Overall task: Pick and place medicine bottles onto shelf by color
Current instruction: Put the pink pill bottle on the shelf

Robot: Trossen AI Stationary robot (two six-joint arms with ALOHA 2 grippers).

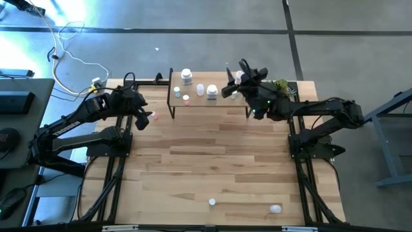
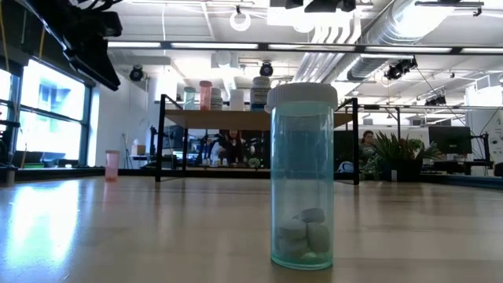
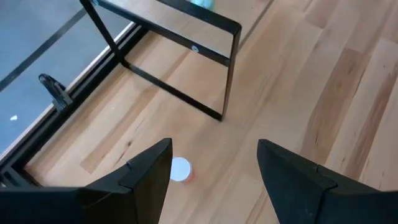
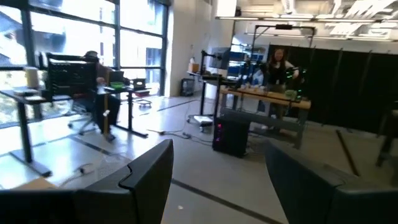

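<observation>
The shelf [image 1: 210,96], a light-wood board on black legs, stands at the table's far edge and carries several small white bottles [image 1: 187,76], one with pink [image 1: 186,98]. My left gripper [image 3: 214,149] is open and hovers above the table near the shelf's left legs. A pink bottle with a white cap [image 3: 180,169] stands on the wood just below it, close to one finger, and also shows in the high view [image 1: 153,115] and the low view [image 2: 111,165]. My right gripper [image 4: 217,149] is open and empty, raised over the shelf's right end [image 1: 233,87].
Two more bottles sit near the table's near edge [image 1: 212,202] [image 1: 275,208]; one is the clear bottle with pills [image 2: 302,177] close to the low camera. A green plant [image 1: 280,84] stands beside the shelf's right end. Bare wood [image 1: 206,154] spans the table's middle.
</observation>
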